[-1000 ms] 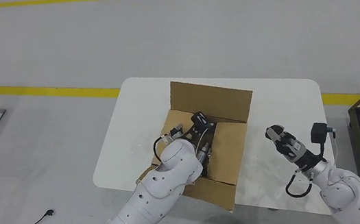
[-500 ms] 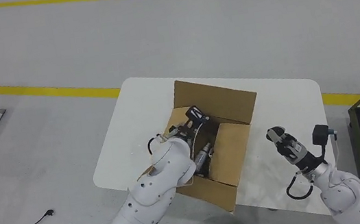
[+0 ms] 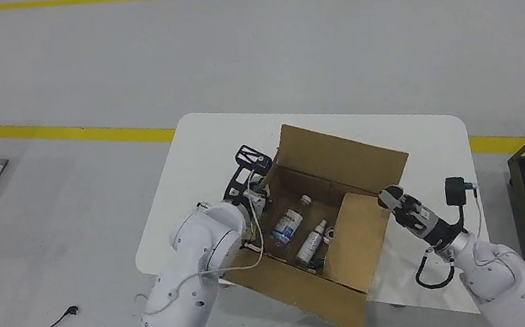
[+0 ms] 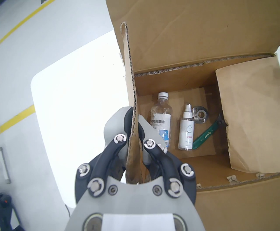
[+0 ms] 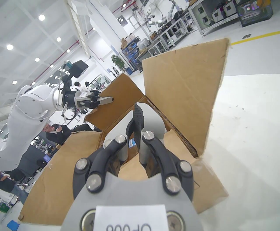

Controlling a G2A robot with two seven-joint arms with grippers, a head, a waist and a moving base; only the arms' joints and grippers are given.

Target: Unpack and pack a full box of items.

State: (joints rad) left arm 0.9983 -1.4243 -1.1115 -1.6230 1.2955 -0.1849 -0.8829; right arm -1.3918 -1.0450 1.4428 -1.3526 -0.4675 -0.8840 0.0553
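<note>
1. Box (image 3: 343, 162): plain brown cardboard.
2. Bottle (image 4: 161, 118): clear, with a white cap and a white label with a blue band.
3. Spray bottle (image 4: 187, 131): white, with a blue drop mark and red print.
4. Ring (image 4: 200, 113): grey metal.
5. Tool (image 4: 205, 135): green.
6. Table (image 3: 202, 162): white. Floor (image 3: 376, 36): light grey, with yellow lines (image 3: 36, 132) at the table's 12 and 9 o'clock.
7. Left gripper (image 4: 133, 119) and right gripper (image 5: 142, 122): grey fingers, black links.

The left gripper (image 4: 133, 119) covers part of the base of the clear bottle (image 4: 160, 113), and the box (image 4: 196, 32) is cut off by the left wrist view's edges. An inner flap (image 4: 247, 105) conceals one end of the green tool (image 4: 204, 136). The right gripper (image 5: 144, 113) blocks the box interior in its wrist view; it clamps no cardboard. In the top view, items beside the spray bottle (image 3: 312, 244) are too small to identify.
</note>
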